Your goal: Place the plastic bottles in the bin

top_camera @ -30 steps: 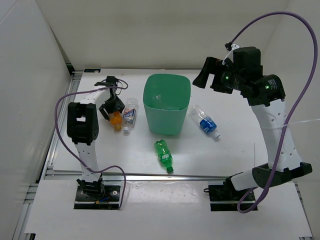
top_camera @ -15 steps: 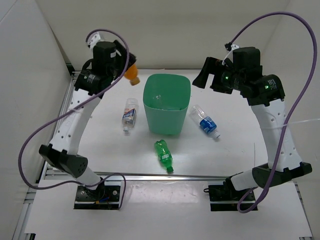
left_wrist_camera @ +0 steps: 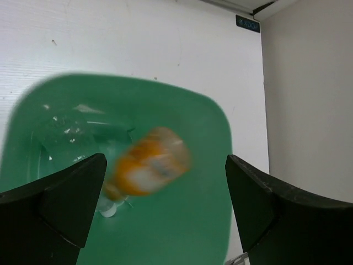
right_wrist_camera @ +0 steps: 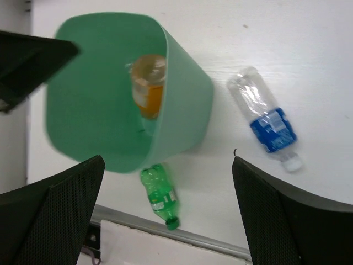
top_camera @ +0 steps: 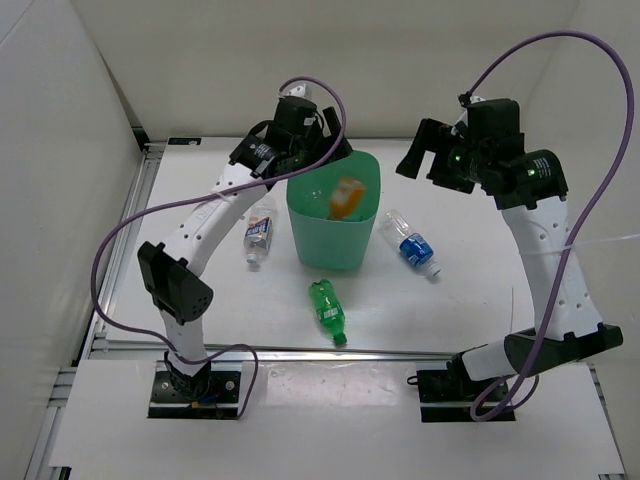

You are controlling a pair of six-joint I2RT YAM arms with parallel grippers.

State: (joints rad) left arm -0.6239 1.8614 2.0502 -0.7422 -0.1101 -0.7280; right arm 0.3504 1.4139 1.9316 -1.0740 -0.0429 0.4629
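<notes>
The mint-green bin (top_camera: 305,235) stands mid-table. The orange bottle (top_camera: 346,197) is inside its mouth, blurred and free of any gripper; it shows in the left wrist view (left_wrist_camera: 149,168) and the right wrist view (right_wrist_camera: 148,85). My left gripper (top_camera: 328,150) is open and empty above the bin's far rim (left_wrist_camera: 220,127). A clear bottle (left_wrist_camera: 71,130) lies at the bin's bottom. My right gripper (top_camera: 418,152) is open and empty, high to the right of the bin. The green bottle (top_camera: 328,311) lies in front of the bin. Blue-labelled bottles lie to its left (top_camera: 259,230) and right (top_camera: 410,243).
White walls close in the table on the left, back and right. A metal rail (top_camera: 300,350) runs along the near edge, just in front of the green bottle's cap. The right arm's purple cable (top_camera: 600,200) loops high on the right.
My left arm swung from the table's far left to above the bin with the orange bottle, then opened; the bottle now drops inside the bin. The right arm barely moved.
</notes>
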